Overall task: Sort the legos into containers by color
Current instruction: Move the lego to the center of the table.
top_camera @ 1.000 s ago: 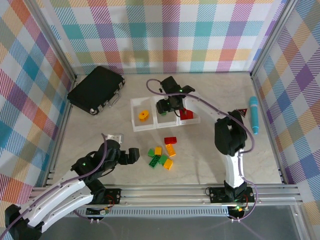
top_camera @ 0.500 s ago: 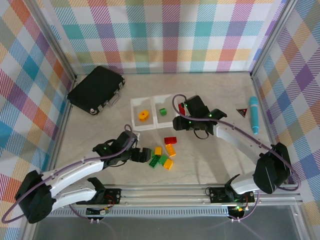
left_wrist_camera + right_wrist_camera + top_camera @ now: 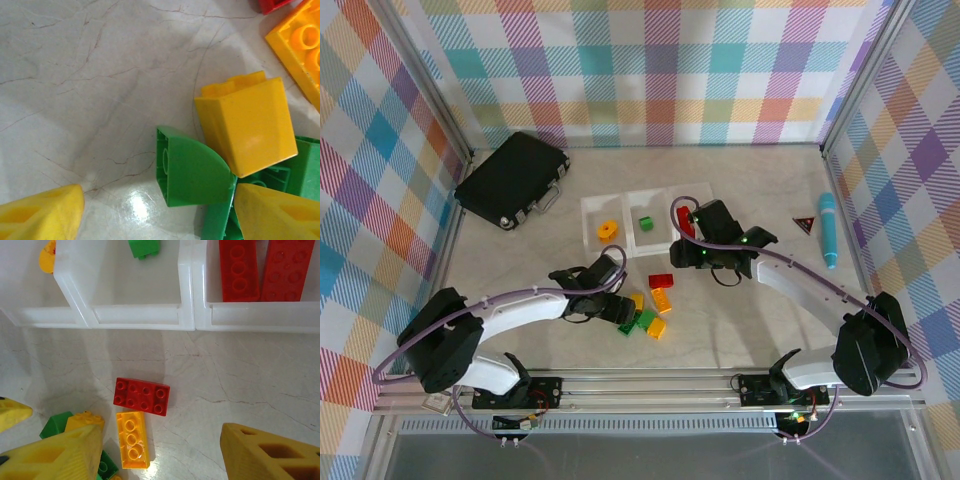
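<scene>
The containers (image 3: 620, 247) are three joined clear bins: a yellow piece (image 3: 608, 230) in the left one, a green lego (image 3: 645, 222) in the middle, red legos (image 3: 240, 270) in the right. Loose legos lie in front: a red brick (image 3: 661, 281), an orange brick (image 3: 662, 298), a yellow one (image 3: 636, 300) and green ones (image 3: 645, 320). My left gripper (image 3: 620, 312) is low at the pile, open, and a curved green lego (image 3: 192, 172) lies between its fingers (image 3: 45, 215). My right gripper (image 3: 162, 455) hangs open above the red brick (image 3: 141, 396) and orange brick (image 3: 132, 439).
A black hard case (image 3: 513, 180) lies at the back left. A blue pen-like tool (image 3: 828, 230) and a small red-and-black triangle (image 3: 805, 223) sit at the right. Metal frame rails and checked cloth walls close in the table.
My left arm has reached right into the loose pile and its jaws have narrowed. My right arm has swung from over the bins to just in front of them.
</scene>
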### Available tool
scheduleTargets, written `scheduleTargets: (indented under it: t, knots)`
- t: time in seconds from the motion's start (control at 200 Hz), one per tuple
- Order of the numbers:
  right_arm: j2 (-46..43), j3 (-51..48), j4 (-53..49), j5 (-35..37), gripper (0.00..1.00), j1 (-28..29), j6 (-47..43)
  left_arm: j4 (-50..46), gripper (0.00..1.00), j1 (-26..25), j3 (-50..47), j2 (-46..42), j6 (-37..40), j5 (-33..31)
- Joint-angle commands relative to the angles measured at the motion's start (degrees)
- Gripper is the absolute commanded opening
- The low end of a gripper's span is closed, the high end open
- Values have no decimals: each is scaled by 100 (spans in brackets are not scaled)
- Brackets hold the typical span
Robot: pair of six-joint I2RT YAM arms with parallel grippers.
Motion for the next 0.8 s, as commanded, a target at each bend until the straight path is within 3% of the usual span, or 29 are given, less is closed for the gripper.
scheduleTargets:
  t: [0.0, 0.63, 0.795]
  knots:
    - [-143, -51, 81, -54, 64, 34, 65, -118, 77, -76, 211, 40, 124, -172]
    - [-311, -149, -47, 91, 64, 34, 58, -433, 64, -25, 733, 721, 386, -269]
    - [-309, -163, -60, 112, 64, 29, 56, -505, 67, 49, 653, 609, 435, -112]
